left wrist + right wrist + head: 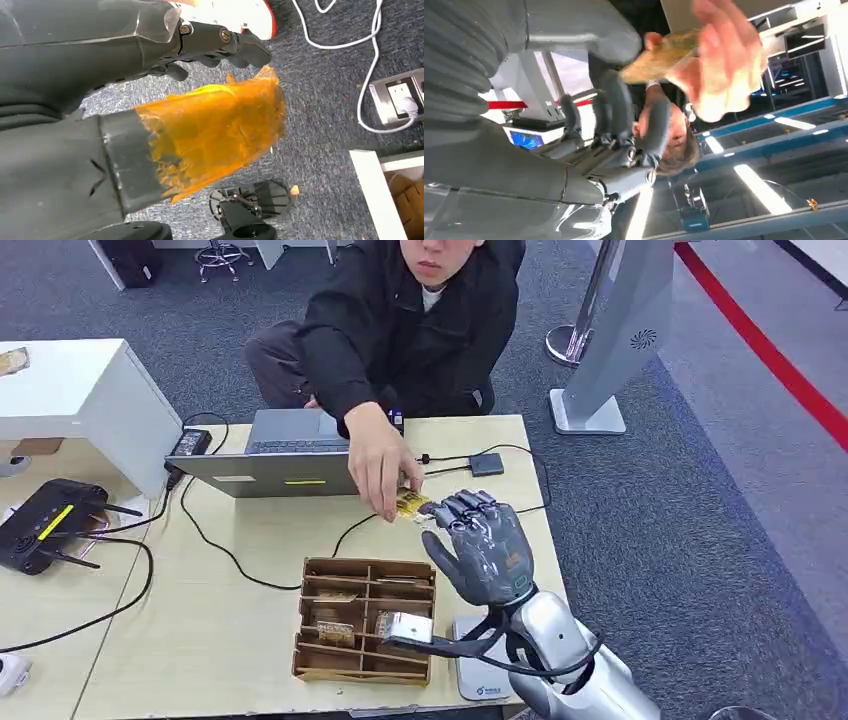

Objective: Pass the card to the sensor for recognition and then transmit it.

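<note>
A yellow card (411,505) hangs over the table's middle right, pinched in the fingers of a person's hand (378,462) that reaches across the laptop. My right hand (485,545) is raised, palm facing away, just right of it, fingers apart, their tips beside the card. In the right wrist view the card (659,56) and the person's hand (719,65) are blurred, and my fingers (616,102) are blurred too and spread below the card. A flat grey sensor pad (478,672) lies at the table's front edge under my forearm. My left hand (200,100) hangs over the carpet, holding nothing.
A wooden divided box (365,618) with several cards stands front centre. A laptop (285,455), black cables and a small dark hub (487,464) lie at the back. A black router (45,522) sits on the left. The person sits behind the table (240,640).
</note>
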Robot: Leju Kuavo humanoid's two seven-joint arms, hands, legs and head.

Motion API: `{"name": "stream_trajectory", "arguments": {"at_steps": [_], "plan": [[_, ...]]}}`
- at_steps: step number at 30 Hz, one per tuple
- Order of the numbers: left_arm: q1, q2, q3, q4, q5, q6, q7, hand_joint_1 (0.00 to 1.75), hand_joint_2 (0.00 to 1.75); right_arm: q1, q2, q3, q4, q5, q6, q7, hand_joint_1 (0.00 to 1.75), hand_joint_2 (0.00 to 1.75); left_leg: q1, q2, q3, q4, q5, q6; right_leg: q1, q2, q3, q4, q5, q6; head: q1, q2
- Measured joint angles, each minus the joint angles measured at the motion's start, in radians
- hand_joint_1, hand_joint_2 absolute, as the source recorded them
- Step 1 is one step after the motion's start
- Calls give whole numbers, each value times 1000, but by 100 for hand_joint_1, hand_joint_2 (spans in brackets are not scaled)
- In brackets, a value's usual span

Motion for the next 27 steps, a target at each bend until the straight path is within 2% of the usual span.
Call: {"name": "stream_trajectory", "arguments": {"at_steps": [12,19,22,27], "plan": [[2,1,0,0,-5,2,0,0,0,21,1,0,-20,11,-6,6,0,175,0,0,0,0,0,0,0,0,0,0,0,0,0,0],[2,1,0,0,-6,3,-1,0,0,44,1,0,-44,8,-34,-8,0,175,0,0,0,0,0,0,0,0,0,0,0,0,0,0],[3,2,0,0,-3,3,-4,0,0,65,1,0,-58,-51,-54,-36,0,175,0,0,0,0,0,0,0,0,0,0,0,0,0,0],[4,2,3,0,8,15,-22,0,0,121,-1,-12,-105,-297,-67,-144,0,175,0,0,0,0,0,0,0,0,0,0,0,0,0,0]]}}
